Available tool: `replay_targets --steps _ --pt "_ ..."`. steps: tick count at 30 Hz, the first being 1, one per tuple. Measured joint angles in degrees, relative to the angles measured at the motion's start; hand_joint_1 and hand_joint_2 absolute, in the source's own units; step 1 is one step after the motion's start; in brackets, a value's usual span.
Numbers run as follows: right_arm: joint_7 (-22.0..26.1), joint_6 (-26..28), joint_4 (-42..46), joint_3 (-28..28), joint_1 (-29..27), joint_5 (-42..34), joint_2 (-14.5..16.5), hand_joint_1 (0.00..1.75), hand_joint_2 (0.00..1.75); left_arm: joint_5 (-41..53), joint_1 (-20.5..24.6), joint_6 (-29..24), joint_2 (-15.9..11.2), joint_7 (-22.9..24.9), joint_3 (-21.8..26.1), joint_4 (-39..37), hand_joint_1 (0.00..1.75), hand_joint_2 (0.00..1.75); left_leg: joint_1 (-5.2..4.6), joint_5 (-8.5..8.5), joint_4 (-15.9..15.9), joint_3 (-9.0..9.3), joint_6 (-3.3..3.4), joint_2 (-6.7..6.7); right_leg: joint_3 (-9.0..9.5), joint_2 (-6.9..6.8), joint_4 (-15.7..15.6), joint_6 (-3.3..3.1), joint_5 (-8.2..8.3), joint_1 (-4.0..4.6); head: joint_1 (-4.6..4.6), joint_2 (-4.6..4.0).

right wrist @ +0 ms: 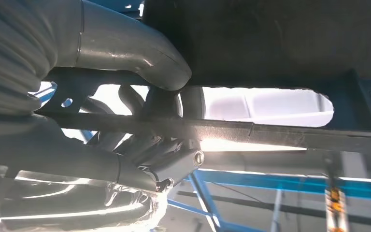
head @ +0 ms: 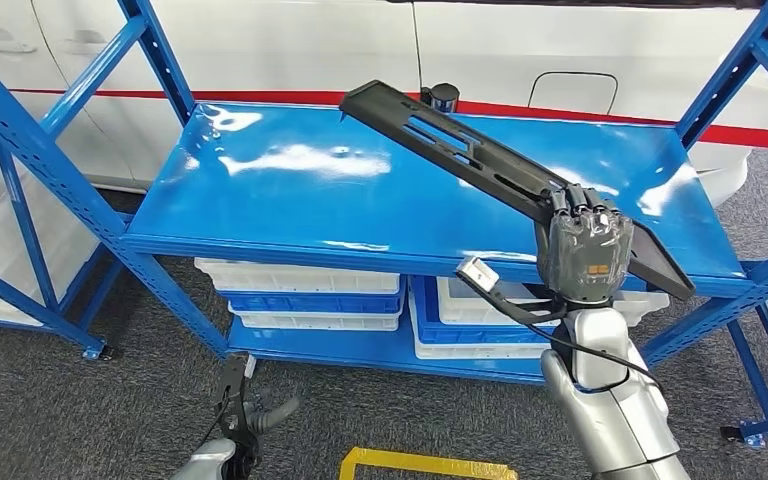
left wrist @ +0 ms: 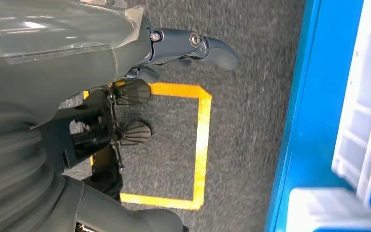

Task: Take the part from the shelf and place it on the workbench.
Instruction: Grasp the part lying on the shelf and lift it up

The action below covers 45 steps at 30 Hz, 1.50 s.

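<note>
One long, slotted black part (head: 480, 160) — likely plastic — gripped by the right hand (head: 585, 250) over the glossy shelf (head: 290, 190).

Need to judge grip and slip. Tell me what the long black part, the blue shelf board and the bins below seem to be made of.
Long black part: likely moulded plastic, matt and slightly grainy, with cut-out slots; the right hand holds it.
Blue shelf board: probably painted sheet metal, glossy, with bright reflections.
Bins: apparently plastic, white and blue, dull finish, stacked.
</note>
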<state>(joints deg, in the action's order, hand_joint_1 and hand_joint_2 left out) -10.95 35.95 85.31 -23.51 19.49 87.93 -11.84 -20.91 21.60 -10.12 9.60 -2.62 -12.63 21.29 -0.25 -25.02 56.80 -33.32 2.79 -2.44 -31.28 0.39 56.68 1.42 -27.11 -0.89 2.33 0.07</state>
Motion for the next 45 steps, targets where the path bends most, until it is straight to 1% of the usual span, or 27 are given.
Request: replay_targets --steps 2,5,6,7,8,10,11,12,16,18,20,22,23,24,26,27,28,30,32,33,35,36,38,39,41,43,45 --pt "1.1 0.0 1.2 0.1 -0.7 0.0 0.4 1.75 1.75 0.0 -0.1 -0.4 -0.2 -0.2 0.3 0.2 0.00 1.75 0.50 0.88 -1.5 0.74 0.61 0.15 -0.77 -0.06 1.5 0.06 -1.03 0.22 -0.10 -0.01" --pt "1.9 0.0 1.8 0.3 -1.6 0.0 0.9 1.75 1.75 0.1 -0.6 -0.8 -0.4 -0.4 0.5 0.4 0.00 1.75 0.87 1.47 -2.3 1.07 0.87 0.31 -5.51 -0.09 11.4 0.03 -5.11 -0.15 -0.58 -0.01" --pt "2.1 0.0 1.8 0.3 -2.0 0.0 1.1 1.75 1.75 0.1 -0.9 -0.9 -0.5 -0.4 0.6 0.4 0.00 1.75 0.93 1.49 -2.3 1.01 0.79 0.31 -7.06 -0.11 14.5 0.33 -5.95 -0.46 -0.66 -0.01" --pt "2.4 0.0 1.9 0.4 -2.5 0.0 1.2 1.75 1.75 0.1 -1.3 -1.1 -0.6 -0.5 0.7 0.5 0.00 1.75 1.04 1.46 -2.2 0.96 0.66 0.29 -7.76 -0.12 15.7 0.87 -5.95 -0.83 -0.66 -0.01" --pt "2.8 0.0 1.9 0.4 -2.9 0.0 1.4 1.75 1.75 0.1 -1.6 -1.2 -0.7 -0.5 0.8 0.5 0.00 1.75 1.26 1.37 -1.9 0.87 0.40 0.25 -7.31 -0.13 14.5 1.67 -4.95 -1.22 -0.67 -0.01" --pt "3.4 0.0 2.1 0.4 -3.3 -0.1 1.7 1.75 1.75 0.2 -2.0 -1.4 -0.8 -0.6 1.1 0.8 0.00 1.75 1.87 0.84 -0.8 0.40 -0.61 0.10 -4.06 0.02 7.2 3.54 -1.69 -2.02 -0.69 -0.01" --pt "3.7 0.0 2.2 0.4 -3.4 -0.1 1.9 1.75 1.75 0.3 -2.1 -1.4 -1.0 -0.7 1.2 1.0 0.00 1.75 2.02 0.51 0.0 -0.09 -1.26 -0.04 -2.63 0.33 4.0 4.04 -0.51 -2.15 -0.88 -0.01" --pt "3.9 0.0 2.4 0.5 -3.5 -0.1 2.1 1.75 1.75 0.4 -2.2 -1.5 -1.1 -0.7 1.4 1.2 0.00 1.75 2.05 0.31 0.7 -0.64 -1.84 -0.21 -1.95 0.61 2.4 4.00 0.03 -2.16 -1.01 -0.01" --pt "4.8 0.0 2.8 0.6 -4.1 -0.2 2.9 1.75 1.75 1.2 -3.2 -1.6 -1.6 -0.7 2.0 2.0 0.00 1.75 2.18 0.36 1.5 -1.94 -3.24 -0.32 -2.96 0.79 3.0 2.10 0.59 -1.74 -0.53 -0.01" --pt "5.0 0.0 3.0 0.6 -4.3 -0.2 3.4 1.75 1.75 1.3 -3.4 -1.6 -1.8 -0.7 2.1 2.2 0.00 1.75 2.26 -2.27 4.7 -3.34 -3.42 0.75 -3.49 0.45 3.0 1.19 1.12 -1.67 -0.16 0.00" --pt "5.0 0.0 3.2 0.7 -4.6 -0.2 3.6 1.75 1.75 1.3 -3.5 -1.6 -1.8 -0.7 2.4 2.5 0.00 1.75 2.13 -6.93 12.1 -6.29 -3.43 1.82 -4.22 -0.02 3.0 0.33 1.64 -1.18 0.20 0.01" --pt "5.2 0.0 3.2 0.7 -5.0 -0.3 3.7 1.75 1.75 1.3 -3.8 -1.6 -1.9 -0.7 2.8 2.7 0.00 1.75 1.95 -9.50 17.6 -8.00 -3.10 2.06 -5.10 -0.45 3.0 -0.52 2.21 -0.50 0.30 0.00" --pt "5.3 0.0 3.2 0.7 -5.2 -0.3 3.8 1.75 1.75 1.3 -4.0 -1.6 -1.9 -0.7 3.0 2.8 0.00 1.75 1.76 -9.26 17.3 -7.29 -2.70 2.09 -5.50 -0.57 3.0 -0.86 2.52 -0.16 0.32 -0.01" --pt "5.4 0.0 3.2 0.7 -5.2 -0.4 3.9 1.75 1.75 1.3 -4.2 -1.6 -1.9 -0.7 3.1 3.0 0.00 1.75 1.47 -8.18 14.7 -5.30 -2.09 2.12 -5.86 -0.63 3.0 -1.10 2.85 0.17 0.32 -0.01" --pt "5.5 0.0 3.4 0.7 -5.3 -0.4 4.0 1.75 1.75 1.4 -4.2 -1.6 -2.1 -0.7 3.4 3.5 0.00 1.75 0.63 -6.03 7.0 0.02 -0.36 2.44 -6.30 -0.74 2.9 -1.18 3.51 0.62 0.19 0.00" --pt "5.5 0.0 3.6 0.8 -5.3 -0.4 4.0 1.75 1.75 1.4 -4.2 -1.5 -2.2 -0.7 3.5 3.7 0.00 1.75 0.18 -5.34 4.1 1.84 0.34 2.66 -6.40 -0.86 2.9 -1.05 3.82 0.61 0.02 0.00" --pt "5.5 0.0 3.7 0.9 -5.3 -0.4 4.1 1.75 1.75 1.4 -4.2 -1.5 -2.3 -0.8 3.5 4.0 0.00 1.75 -0.24 -5.05 2.5 2.69 0.85 2.83 -6.42 -1.01 2.8 -0.79 4.12 0.49 -0.02 0.01" --pt "5.6 0.0 3.8 0.9 -5.4 -0.4 4.3 1.75 1.75 1.4 -4.1 -1.5 -2.3 -0.8 3.6 4.3 0.00 1.75 -0.78 -4.18 1.8 2.56 1.17 2.89 -6.41 -1.28 2.4 0.01 4.88 0.19 0.13 0.01" --pt "5.7 0.0 3.9 1.0 -5.5 -0.4 4.3 1.75 1.75 1.5 -4.2 -1.5 -2.3 -0.8 3.7 4.4 0.00 1.75 -0.55 -2.57 0.7 2.37 1.20 2.90 -6.94 -1.20 2.9 0.50 4.36 0.23 0.29 0.01" --pt "5.7 0.0 4.0 1.1 -5.5 -0.4 4.3 1.75 1.75 1.6 -4.2 -1.5 -2.3 -0.8 3.7 4.5 0.00 1.75 -0.31 -1.68 0.2 2.07 1.24 2.92 -7.64 -1.04 4.4 0.43 2.87 0.27 0.18 0.01" --pt "5.7 0.0 4.1 1.2 -5.7 -0.5 4.3 1.75 1.75 1.9 -4.4 -1.5 -2.3 -0.7 3.8 4.6 0.00 1.75 -0.07 -0.34 -0.2 0.88 1.35 2.91 -9.76 -0.74 10.7 0.10 -1.79 0.11 -0.14 0.00" --pt "5.7 0.0 4.1 1.3 -5.9 -0.5 4.3 1.75 1.75 2.1 -4.5 -1.4 -2.3 -0.7 3.8 4.7 0.00 1.75 -0.04 0.23 -0.2 0.11 1.32 2.90 -10.68 -0.68 14.4 0.23 -3.72 -0.03 -0.26 0.00" --pt "5.8 0.0 4.2 1.5 -6.4 -0.7 4.3 1.75 1.75 2.4 -4.8 -1.3 -2.3 -0.7 3.9 4.8 0.00 1.75 0.08 1.29 -0.1 -1.39 1.01 2.87 -10.39 -0.67 17.9 1.27 -4.75 -0.36 -0.34 -0.01" --pt "5.9 0.0 4.2 1.6 -6.6 -0.9 4.3 1.75 1.75 2.6 -5.0 -1.2 -2.3 -0.6 4.0 4.8 0.00 1.75 0.22 1.75 0.1 -2.08 0.75 2.86 -8.63 -0.67 16.4 2.04 -3.98 -0.57 -0.36 0.00" --pt "6.4 0.0 4.2 1.8 -6.7 -1.4 4.3 1.75 1.75 2.9 -5.0 -0.9 -2.3 -0.6 4.4 4.9 0.00 1.75 0.46 2.43 0.6 -3.36 0.08 2.85 -2.77 -0.61 8.7 3.19 -2.48 -0.98 -0.45 0.00" --pt "7.0 0.0 4.2 1.9 -6.7 -2.0 4.5 1.75 1.75 3.2 -5.0 -0.6 -2.4 -0.7 4.8 5.0 0.00 1.75 0.39 2.98 1.3 -4.29 -0.67 2.80 0.99 -0.31 2.9 3.06 -2.45 -0.94 -0.52 0.00" --pt "7.3 0.0 4.1 1.9 -6.7 -2.4 4.6 1.75 1.75 3.4 -5.0 -0.4 -2.5 -0.7 5.1 5.0 0.00 1.75 0.34 3.70 1.5 -4.71 -1.34 2.66 1.03 -0.12 2.1 2.18 -2.48 -0.67 -0.43 0.01"
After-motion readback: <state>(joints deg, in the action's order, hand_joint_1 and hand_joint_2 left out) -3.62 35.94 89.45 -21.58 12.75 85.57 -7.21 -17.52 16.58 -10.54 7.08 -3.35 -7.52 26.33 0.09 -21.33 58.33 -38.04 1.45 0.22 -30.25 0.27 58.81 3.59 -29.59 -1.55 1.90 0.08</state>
